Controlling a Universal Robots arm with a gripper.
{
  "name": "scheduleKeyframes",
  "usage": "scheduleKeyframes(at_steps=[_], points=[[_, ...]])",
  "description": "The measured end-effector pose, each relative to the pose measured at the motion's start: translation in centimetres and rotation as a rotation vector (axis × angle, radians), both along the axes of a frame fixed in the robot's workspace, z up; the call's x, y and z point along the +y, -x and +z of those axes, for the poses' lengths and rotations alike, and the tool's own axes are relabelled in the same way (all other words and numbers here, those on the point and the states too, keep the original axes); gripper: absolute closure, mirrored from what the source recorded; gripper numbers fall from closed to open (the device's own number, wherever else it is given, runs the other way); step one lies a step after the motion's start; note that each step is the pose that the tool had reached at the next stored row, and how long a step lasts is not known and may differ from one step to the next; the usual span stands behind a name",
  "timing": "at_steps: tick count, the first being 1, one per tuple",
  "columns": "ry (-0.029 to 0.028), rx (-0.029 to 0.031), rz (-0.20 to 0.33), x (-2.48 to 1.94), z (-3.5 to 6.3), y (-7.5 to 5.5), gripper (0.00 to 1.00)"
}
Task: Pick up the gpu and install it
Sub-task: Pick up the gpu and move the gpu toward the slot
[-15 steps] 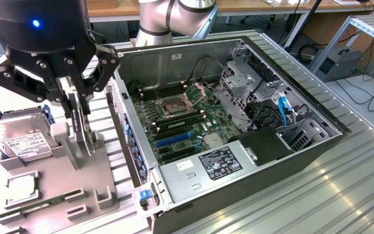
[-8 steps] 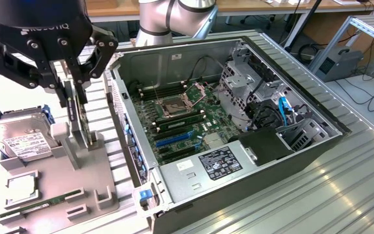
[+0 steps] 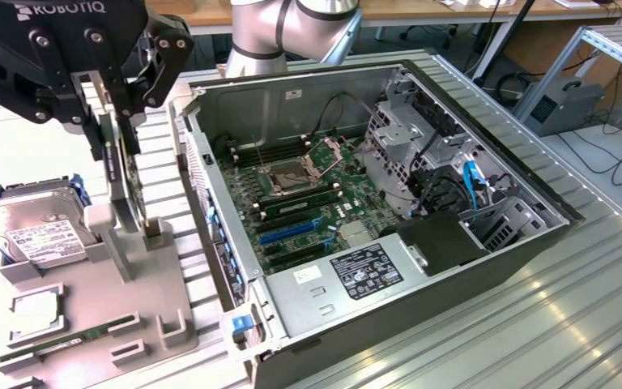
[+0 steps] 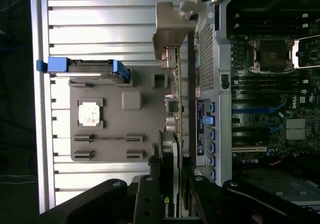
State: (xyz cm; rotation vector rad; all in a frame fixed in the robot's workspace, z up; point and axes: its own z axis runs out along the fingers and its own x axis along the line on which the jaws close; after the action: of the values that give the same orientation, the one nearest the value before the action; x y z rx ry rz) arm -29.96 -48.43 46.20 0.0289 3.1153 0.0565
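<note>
Gripper (image 3: 120,158) and arm (image 3: 289,28) hang over the grey tray (image 3: 95,292) that sits on the ribbed metal table (image 3: 570,324), on the exterior view's left of the open computer case (image 3: 452,267). From where I stand the two black fingers (image 3: 103,138) point straight down and are drawn in narrow, pinched on the top edge of the graphics card (image 3: 125,203). The card stands upright on its long edge, its lower edge down among the grey posts of a slot. That slot runs along the edge of the tray that faces the case, so the card is just beside the case wall but outside it.

The wrist view looks down along the gripper (image 4: 171,166) and shows the graphics card (image 4: 174,119) edge-on between the fingers, one on each face. The card's silver bracket (image 4: 172,28) reaches out past the tray's edge at the far end.

Other parts share the tray (image 4: 132,129). A hard drive (image 3: 36,231) in a blue frame stands on edge at the corner away from the case, white label facing sideways. A square processor chip (image 3: 28,314) lies flat in a recess near the middle. A thin green memory stick (image 3: 62,340) lies in clips close to the edge opposite the hard drive. From the wrist the hard drive (image 4: 82,66), chip (image 4: 91,114) and stick (image 4: 105,139) line up in that order across the tray.

The case lies on its side with the panel off. Its green mainboard (image 3: 300,203) is bare to view, with blue and black card slots at the end nearer the tray.
</note>
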Motion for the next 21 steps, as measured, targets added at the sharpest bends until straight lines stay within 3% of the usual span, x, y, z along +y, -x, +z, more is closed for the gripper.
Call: scheduleKeyframes(at_steps=[7,11,21], points=[[-0.0006,0.0,0.0,0.0,0.06,0.0,0.73],[-0.0032,0.0001,0.0,0.0,1.01,0.0,0.73],[-0.0036,0.0,0.0,0.0,1.02,0.0,0.73]])
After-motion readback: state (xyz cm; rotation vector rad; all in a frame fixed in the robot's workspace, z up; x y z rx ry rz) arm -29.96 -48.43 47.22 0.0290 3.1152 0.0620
